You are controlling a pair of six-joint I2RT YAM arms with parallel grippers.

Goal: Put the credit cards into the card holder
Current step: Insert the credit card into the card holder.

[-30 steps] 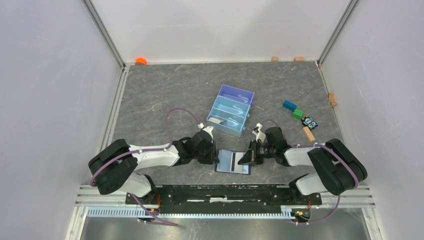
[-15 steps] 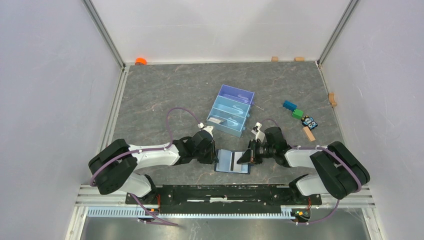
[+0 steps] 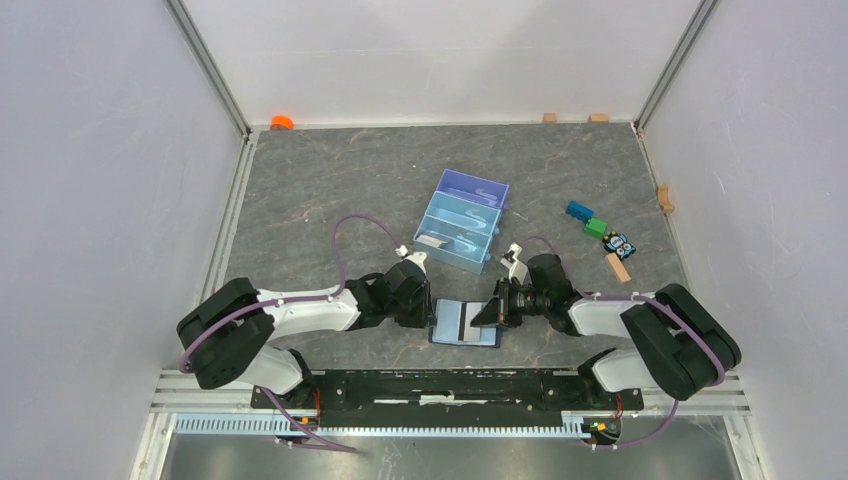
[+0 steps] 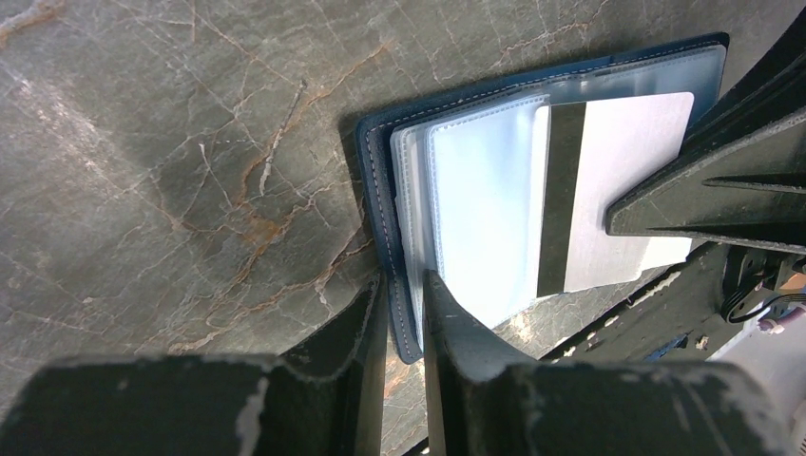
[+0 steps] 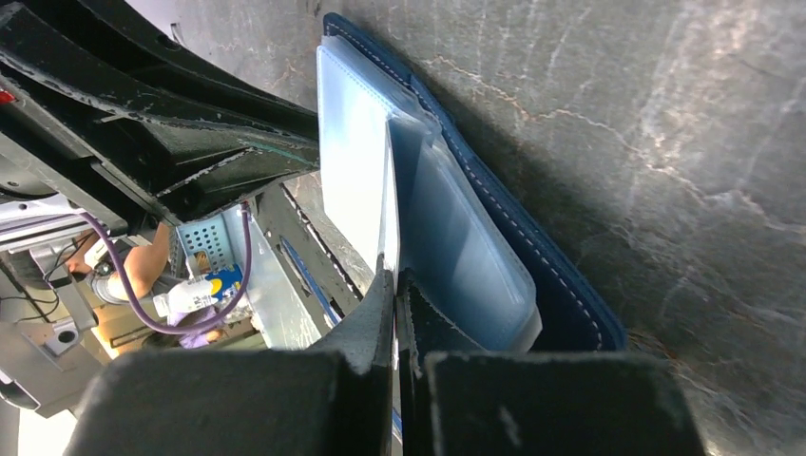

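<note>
The dark navy card holder lies open on the table between my two grippers. My left gripper is shut on the card holder's left edge, pinching the navy cover and the pocket seam. A pale credit card with a dark stripe sits partly inside a clear pocket. My right gripper is shut on that card's right end, seen edge-on above the pockets of the card holder. Its fingers show at the right of the left wrist view. Another pale card lies in the tray.
A light-blue and purple three-compartment tray stands behind the holder. Coloured toy blocks and a wooden block lie to the right. An orange object and small wooden blocks sit by the back wall.
My right gripper has moved a little to the left with the card, and the card has slid further into the holder's pocket. The left gripper has kept its hold in place.
</note>
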